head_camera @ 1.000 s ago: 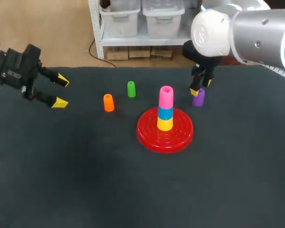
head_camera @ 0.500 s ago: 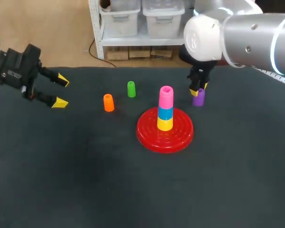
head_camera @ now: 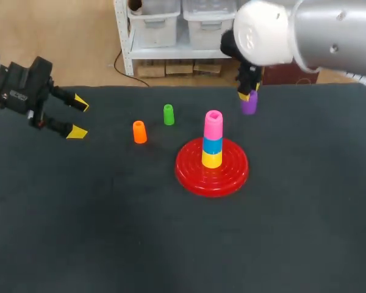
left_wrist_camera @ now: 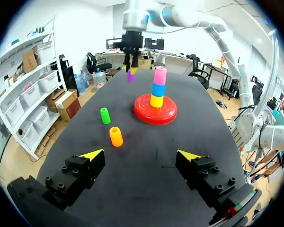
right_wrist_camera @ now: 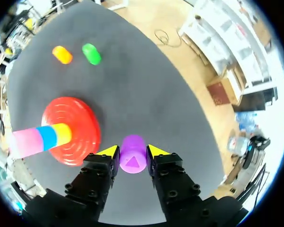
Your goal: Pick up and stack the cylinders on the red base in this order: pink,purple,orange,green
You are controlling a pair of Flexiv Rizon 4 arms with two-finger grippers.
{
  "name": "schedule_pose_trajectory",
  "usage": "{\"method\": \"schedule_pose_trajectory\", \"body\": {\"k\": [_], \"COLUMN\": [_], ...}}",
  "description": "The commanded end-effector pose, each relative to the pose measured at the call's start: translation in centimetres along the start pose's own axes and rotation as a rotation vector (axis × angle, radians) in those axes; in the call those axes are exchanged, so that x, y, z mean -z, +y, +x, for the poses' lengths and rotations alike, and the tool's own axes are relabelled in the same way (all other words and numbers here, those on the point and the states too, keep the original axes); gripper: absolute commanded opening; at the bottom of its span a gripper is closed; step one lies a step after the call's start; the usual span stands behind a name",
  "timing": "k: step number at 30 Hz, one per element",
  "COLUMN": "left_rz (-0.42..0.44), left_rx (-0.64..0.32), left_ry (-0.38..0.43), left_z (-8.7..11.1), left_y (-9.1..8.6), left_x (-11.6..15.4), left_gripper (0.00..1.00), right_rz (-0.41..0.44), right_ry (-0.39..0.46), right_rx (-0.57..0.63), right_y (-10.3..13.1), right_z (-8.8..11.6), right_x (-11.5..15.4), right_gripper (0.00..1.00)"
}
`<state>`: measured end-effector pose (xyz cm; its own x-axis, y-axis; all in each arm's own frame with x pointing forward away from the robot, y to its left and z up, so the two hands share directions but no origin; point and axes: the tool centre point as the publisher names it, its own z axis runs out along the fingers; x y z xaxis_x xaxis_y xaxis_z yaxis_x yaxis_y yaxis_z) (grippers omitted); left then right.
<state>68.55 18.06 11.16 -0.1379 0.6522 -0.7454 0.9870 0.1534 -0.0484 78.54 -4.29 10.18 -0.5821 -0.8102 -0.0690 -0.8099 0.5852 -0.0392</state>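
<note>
Purple cylinder (head_camera: 249,103) has risen, clamped in right hand (right_wrist_camera: 132,152).

The right gripper (head_camera: 246,93) clasps the purple cylinder (head_camera: 249,104) beyond the red base (head_camera: 189,172), where yellow (head_camera: 211,160), blue (head_camera: 212,146) and pink (head_camera: 213,124) cylinders stand stacked. Orange (head_camera: 139,132) and green (head_camera: 168,115) cylinders stand left of the base. The left gripper (head_camera: 77,117) hovers spread wide.
</note>
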Motion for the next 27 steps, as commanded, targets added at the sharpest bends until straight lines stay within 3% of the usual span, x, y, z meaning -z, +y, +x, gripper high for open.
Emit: {"method": "schedule_pose_trajectory", "body": {"k": [1, 7, 15, 27], "left_rz": [-0.004, -0.004, -0.004, -0.004], "left_rx": [-0.002, -0.002, -0.002, -0.002], "left_ry": [-0.003, -0.003, -0.003, -0.003], "left_z": [0.1, 0.1, 0.1, 0.1], "left_y": [-0.1, -0.1, -0.1, -0.1], "left_x": [0.0, 0.0, 0.0, 0.0], "left_gripper": [1.00, 1.00, 1.00, 1.00], "right_rz": [0.015, -0.009, -0.051, -0.091], "right_ry": [-0.060, -0.050, -0.011, 0.017], "right_rx": [0.076, 0.247, 0.414, 0.467], "right_y": [1.9, 4.3, 8.9, 13.9], "right_z": [0.0, -2.1, -3.1, -2.0], "right_x": [5.4, 10.1, 12.6, 10.7], "right_gripper": [0.00, 0.00, 0.00, 0.00]}}
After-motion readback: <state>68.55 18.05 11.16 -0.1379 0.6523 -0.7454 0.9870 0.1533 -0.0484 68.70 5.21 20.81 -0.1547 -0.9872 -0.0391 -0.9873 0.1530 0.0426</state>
